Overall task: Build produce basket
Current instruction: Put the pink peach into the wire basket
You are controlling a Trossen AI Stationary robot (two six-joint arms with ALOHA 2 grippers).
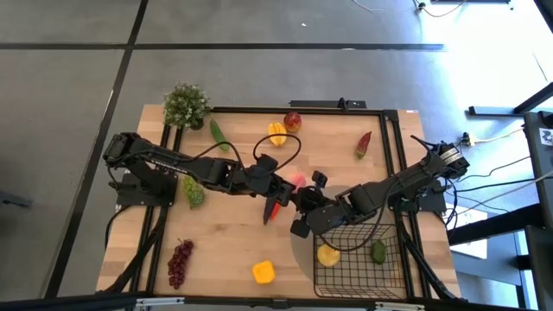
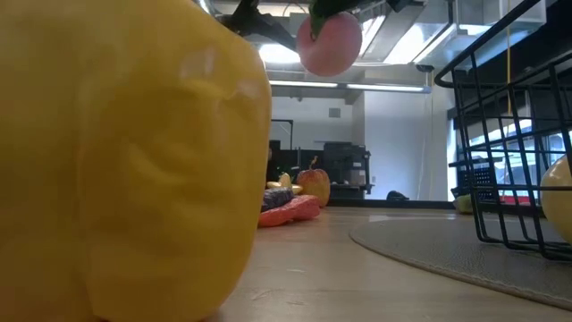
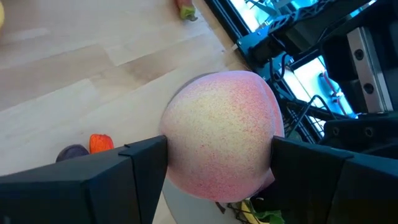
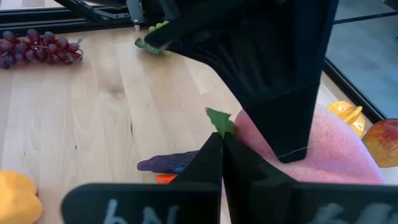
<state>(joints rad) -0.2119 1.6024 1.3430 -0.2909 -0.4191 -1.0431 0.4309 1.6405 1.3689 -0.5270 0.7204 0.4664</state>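
Observation:
A pink peach (image 1: 299,180) hangs in the air over the table's middle, left of the black wire basket (image 1: 390,278). It also shows in the low view (image 2: 329,45). My left gripper (image 1: 290,185) holds it. My right gripper (image 4: 222,142) reaches in from the basket side, its fingers closed together at the peach's green leaf (image 4: 219,120). The basket holds a lemon (image 1: 327,254) and a green fruit (image 1: 378,251). My left gripper pinches the peach by two opposite sides (image 3: 180,155) between its two fingers (image 3: 134,165). The fingers come from the table's left, slanting down. The peach is lifted clear of the table. My right gripper has its two fingertips (image 4: 212,149) closed at the small green leaf on the peach, coming from the table's right side. Whether they also touch the fruit itself, I cannot tell; the left arm's finger covers part of it.
A red chili (image 1: 275,206) lies under the grippers. Around the table lie a yellow pepper (image 1: 263,272), purple grapes (image 1: 180,261), green grapes (image 1: 194,192), a cucumber (image 1: 219,134), a mango (image 1: 276,132), an apple (image 1: 293,121), a second chili (image 1: 364,143) and a potted plant (image 1: 186,105).

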